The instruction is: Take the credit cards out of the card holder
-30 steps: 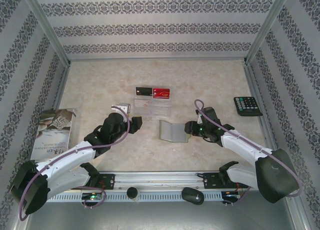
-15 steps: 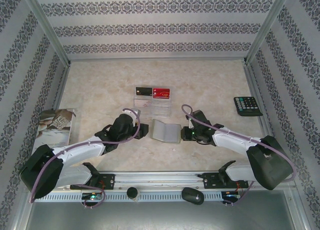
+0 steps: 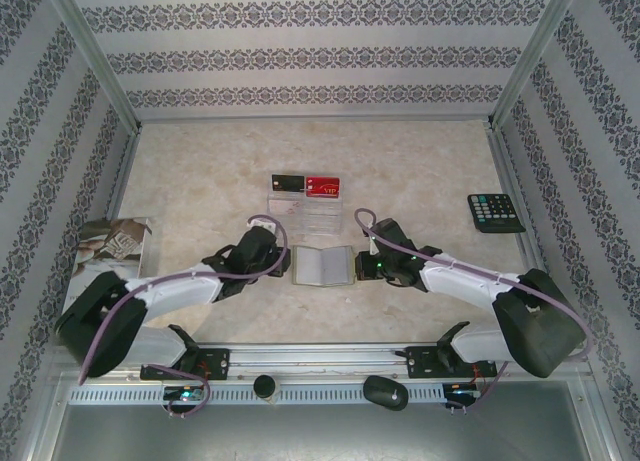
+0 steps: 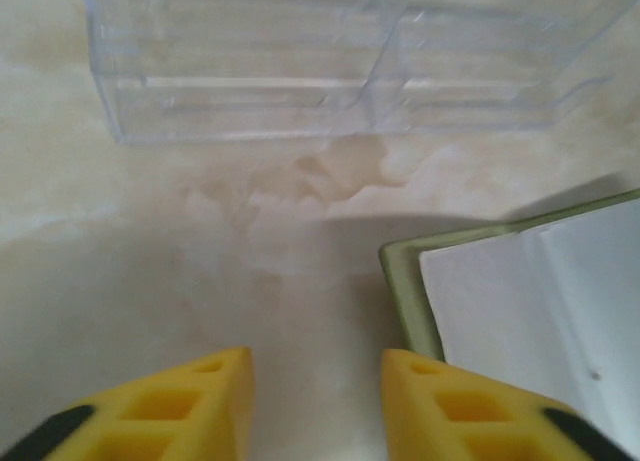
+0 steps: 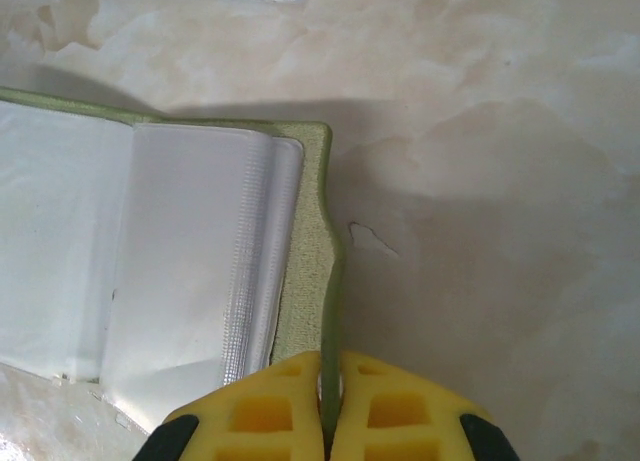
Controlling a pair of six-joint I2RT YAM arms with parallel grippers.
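Note:
The olive-green card holder (image 3: 322, 266) lies open on the table, pale grey pages up. My right gripper (image 3: 364, 266) is shut on its right cover edge (image 5: 330, 321), which stands pinched between the yellow fingers. My left gripper (image 4: 315, 381) is open just left of the holder's left edge (image 4: 405, 301), low over bare table. A black card (image 3: 287, 184) and a red card (image 3: 322, 188) lie side by side farther back. A see-through rack lies in front of them, and it fills the top of the left wrist view as clear plastic (image 4: 330, 56).
A black calculator (image 3: 495, 213) sits at the right. A printed booklet (image 3: 108, 259) lies at the left edge. Patterned walls close in the table on three sides.
The right gripper pulled the holder's cover leftward and down, so the holder, already open, slid left. The left gripper moved down, beside the holder's left edge.

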